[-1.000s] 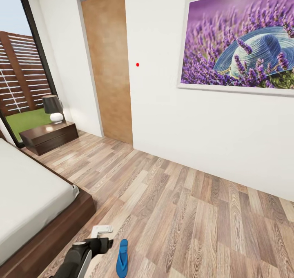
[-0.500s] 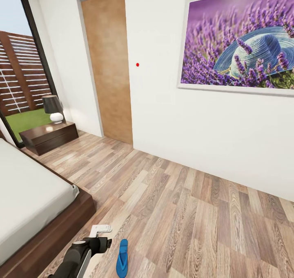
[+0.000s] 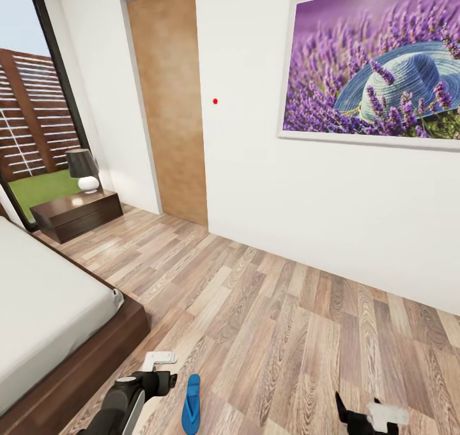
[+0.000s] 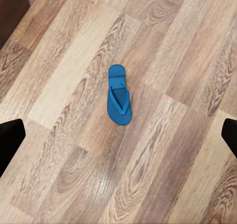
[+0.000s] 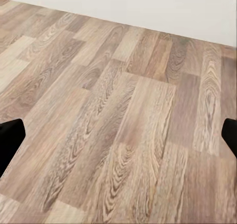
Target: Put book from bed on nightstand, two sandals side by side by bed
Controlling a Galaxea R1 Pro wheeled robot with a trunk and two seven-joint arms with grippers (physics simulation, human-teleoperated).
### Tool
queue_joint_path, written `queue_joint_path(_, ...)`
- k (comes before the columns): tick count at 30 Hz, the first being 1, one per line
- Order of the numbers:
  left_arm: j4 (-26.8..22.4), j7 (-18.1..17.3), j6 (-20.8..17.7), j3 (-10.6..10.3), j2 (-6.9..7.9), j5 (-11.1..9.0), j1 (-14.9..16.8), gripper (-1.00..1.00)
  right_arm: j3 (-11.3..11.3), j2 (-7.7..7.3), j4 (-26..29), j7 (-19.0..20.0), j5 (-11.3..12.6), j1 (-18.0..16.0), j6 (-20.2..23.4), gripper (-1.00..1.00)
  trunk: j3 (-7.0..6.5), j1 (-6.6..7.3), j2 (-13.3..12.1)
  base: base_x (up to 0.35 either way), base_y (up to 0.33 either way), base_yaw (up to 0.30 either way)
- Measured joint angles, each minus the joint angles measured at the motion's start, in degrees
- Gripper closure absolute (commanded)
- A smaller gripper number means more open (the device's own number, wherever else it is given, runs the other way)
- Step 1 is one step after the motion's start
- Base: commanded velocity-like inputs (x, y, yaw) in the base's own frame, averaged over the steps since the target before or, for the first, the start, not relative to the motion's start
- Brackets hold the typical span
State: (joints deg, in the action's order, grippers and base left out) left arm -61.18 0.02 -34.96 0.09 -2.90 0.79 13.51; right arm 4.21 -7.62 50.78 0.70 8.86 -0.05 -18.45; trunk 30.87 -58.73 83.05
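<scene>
One bright blue sandal [image 3: 190, 404] lies flat on the wood floor near the foot corner of the bed [image 3: 45, 307]. In the left wrist view the sandal [image 4: 118, 95] sits ahead of my left gripper [image 4: 118, 140], which is open and hovers above the floor with nothing between its fingers. In the head view that left gripper [image 3: 156, 372] is just left of the sandal. My right gripper [image 3: 370, 417] is low over bare floor to the right, open and empty [image 5: 118, 137]. A nightstand [image 3: 76, 214] stands beyond the bed. The book and the second sandal are out of view.
A black-shaded lamp [image 3: 83, 170] stands on the nightstand. A brown door [image 3: 169, 103] and a large lavender picture [image 3: 377, 64] are on the white wall ahead. A tall window [image 3: 32, 122] shows a slatted fence. Wood floor stretches between bed and wall.
My right gripper has risen into the head view at the lower right. The left arm and the sandal have stayed about where they were.
</scene>
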Motion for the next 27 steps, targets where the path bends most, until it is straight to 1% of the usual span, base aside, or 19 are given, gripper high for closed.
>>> queue_joint_path(1, 0.00, 0.01, -0.03, -0.03, -0.06, -0.01, 0.00, -1.00, 0.08, 0.00, 1.41, -0.85, 0.05, -0.01, -0.48, -1.00, 0.00, 0.00, 0.00, 0.000, 0.000, 0.000)
queue_joint_path(4, -0.01, 0.08, -0.11, -0.10, -0.21, 0.00, 0.00, -1.00, 0.16, 0.04, 3.43, -1.79, 0.11, -0.02, -2.07, -1.00, 0.00, 0.00, 0.00, 0.000, 0.000, 0.000)
queue_joint_path(5, -0.01, 0.16, -0.15, -0.14, -0.29, 0.00, 0.00, -1.00, 0.18, 0.07, 4.32, -2.16, 0.20, -0.03, -5.30, -1.00, 0.00, 0.00, 0.00, 0.000, 0.000, 0.000)
queue_joint_path(8, -0.01, 0.20, -0.17, -0.16, -0.32, 0.01, 0.00, -1.00, 0.19, 0.11, 4.70, -2.33, 0.27, -0.03, -8.01, -1.00, 0.00, 0.00, 0.00, 0.000, 0.000, 0.000)
queue_joint_path(9, -0.01, 0.21, -0.20, -0.19, -0.33, 0.01, 0.00, -1.00, 0.20, 0.11, 4.73, -2.37, 0.28, -0.03, -9.00, -1.00, 0.17, -0.21, 0.39, 0.000, 0.000, 0.000)
queue_joint_path(12, -0.01, 0.22, -0.30, -0.43, -0.34, 0.00, 0.00, -1.00, 0.20, 0.07, 4.62, -2.40, 0.32, -0.03, -9.73, -1.00, 0.71, -0.87, 1.59, 0.000, 0.000, 0.000)
queue_joint_path(16, -0.01, 0.22, -0.34, -1.30, -0.34, -0.06, 0.00, -1.00, 0.20, 0.09, 4.58, -2.42, 0.32, -0.03, -10.09, -1.00, 1.43, -1.75, 3.19, 0.000, 0.000, 0.000)
queue_joint_path(27, -0.01, 0.22, -0.32, -1.52, -0.34, 0.00, 0.00, -1.00, 0.35, 0.02, 4.51, -2.50, 0.40, -0.03, -10.16, -1.00, 3.41, -4.17, 7.61, 0.000, 0.000, 0.000)
